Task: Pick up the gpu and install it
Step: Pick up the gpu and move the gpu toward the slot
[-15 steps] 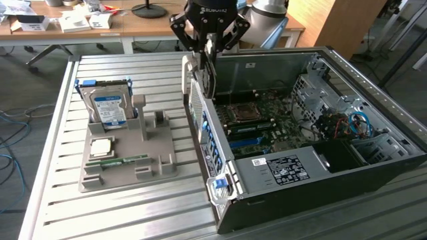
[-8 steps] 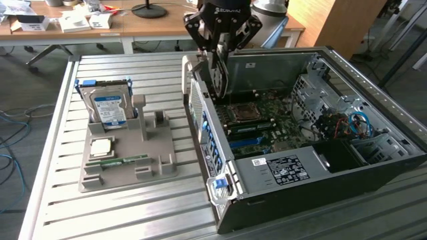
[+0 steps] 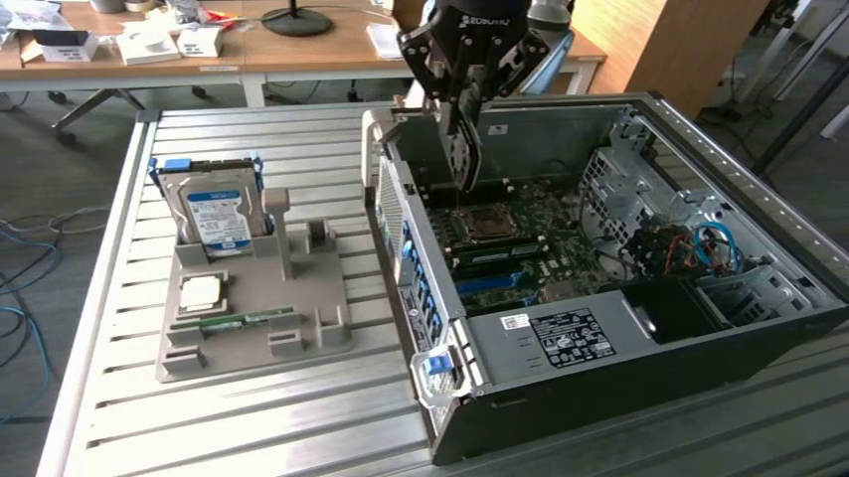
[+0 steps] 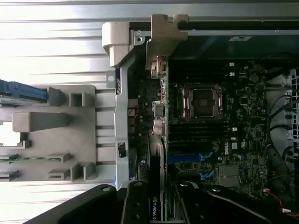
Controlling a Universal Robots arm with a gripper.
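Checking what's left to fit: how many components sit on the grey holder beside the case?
3 on the grey holder: the hard drive upright at its far end, the processor chip flat midway, the memory stick nearer the camera. Others may be hidden.

On my feed the open computer case (image 3: 597,407) sits on the table (image 3: 265,417) at the exterior view's right, and the parts holder (image 3: 239,348) is just beside it on the left. The hard drive (image 3: 217,214) stands at the holder's far end, with the memory stick (image 3: 246,320) lying nearer the front. The gpu (image 3: 460,149) hangs on edge from the gripper (image 3: 464,97) over the motherboard (image 3: 531,214).
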